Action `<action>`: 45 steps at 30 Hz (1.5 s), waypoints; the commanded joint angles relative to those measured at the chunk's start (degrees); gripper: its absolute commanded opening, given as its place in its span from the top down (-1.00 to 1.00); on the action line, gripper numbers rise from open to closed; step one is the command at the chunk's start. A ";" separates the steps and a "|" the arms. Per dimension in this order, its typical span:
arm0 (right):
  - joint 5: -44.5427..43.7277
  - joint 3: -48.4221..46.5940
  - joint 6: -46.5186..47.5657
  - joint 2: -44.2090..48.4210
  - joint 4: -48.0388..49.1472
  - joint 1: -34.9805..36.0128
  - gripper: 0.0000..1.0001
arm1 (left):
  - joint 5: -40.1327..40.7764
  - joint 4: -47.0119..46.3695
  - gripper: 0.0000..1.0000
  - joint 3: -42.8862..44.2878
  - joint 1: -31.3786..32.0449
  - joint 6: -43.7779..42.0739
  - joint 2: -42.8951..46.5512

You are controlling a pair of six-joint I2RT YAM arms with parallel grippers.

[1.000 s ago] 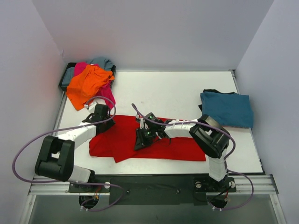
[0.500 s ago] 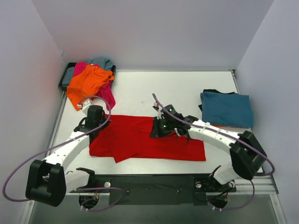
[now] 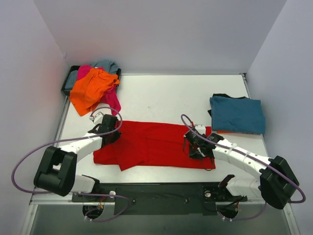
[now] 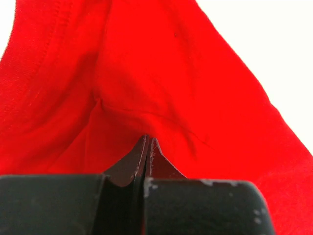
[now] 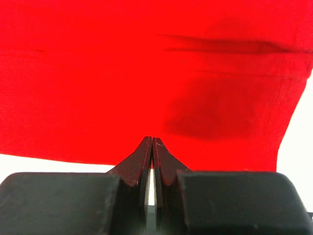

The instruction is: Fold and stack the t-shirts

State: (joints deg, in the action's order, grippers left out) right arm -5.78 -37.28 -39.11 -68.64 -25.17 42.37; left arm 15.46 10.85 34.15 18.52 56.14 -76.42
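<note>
A bright red t-shirt [image 3: 151, 144] lies spread flat across the near middle of the table. My left gripper [image 3: 113, 137] sits at its upper left corner. In the left wrist view that gripper [image 4: 147, 139] is shut, and creases in the red t-shirt [image 4: 171, 73] run into its tips. My right gripper [image 3: 190, 146] is over the shirt's right part. In the right wrist view it [image 5: 152, 139] is shut, its tips against flat red t-shirt cloth [image 5: 146, 73] near an edge. I cannot tell whether cloth is pinched there.
A folded teal t-shirt [image 3: 238, 114] lies at the right on a black one [image 3: 222, 96]. At the back left, orange [image 3: 93, 88], pink [image 3: 113, 100] and grey-blue [image 3: 106, 64] shirts spill from a dark bin [image 3: 66, 85]. White walls stand on three sides.
My right arm swung from the shirt's middle out to its right part and its jaws shut. My left gripper shut on the shirt's left corner. The shirt's upper edge lies as it did before.
</note>
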 commanded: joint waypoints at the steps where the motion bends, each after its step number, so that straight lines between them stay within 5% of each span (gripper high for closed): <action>1: -5.46 1.68 -5.36 -1.31 -3.66 1.13 1.00 | 3.26 -1.44 1.00 3.73 1.25 5.29 -4.69; 11: -8.28 -1.48 -12.56 -16.25 -3.31 14.83 1.00 | 3.52 -2.59 1.00 13.74 8.98 5.12 -19.28; 19: -5.91 -11.65 -10.64 -22.76 2.14 24.95 1.00 | -1.57 1.61 1.00 38.31 14.53 -0.23 -39.03; 26: -3.10 -12.91 -6.94 -16.19 6.27 22.41 1.00 | -5.70 10.66 1.00 64.61 13.38 -9.73 -54.69; 33: -2.83 -6.85 -3.70 -5.89 1.62 6.87 1.00 | -13.78 24.45 1.00 96.73 8.64 -16.40 -72.87; 37: -2.83 -5.53 -2.55 -7.46 -1.11 4.30 1.00 | -17.38 28.62 1.00 112.94 7.23 -17.90 -82.55; 45: 1.65 -11.31 -3.86 -22.03 3.81 11.06 1.00 | -26.36 16.66 1.00 113.33 5.20 -15.88 -85.74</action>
State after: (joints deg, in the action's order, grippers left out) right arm -5.50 -43.83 -42.98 -84.88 -21.28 49.36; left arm -7.66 28.62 145.99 23.88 41.63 -158.69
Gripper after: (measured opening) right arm 0.001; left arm 0.022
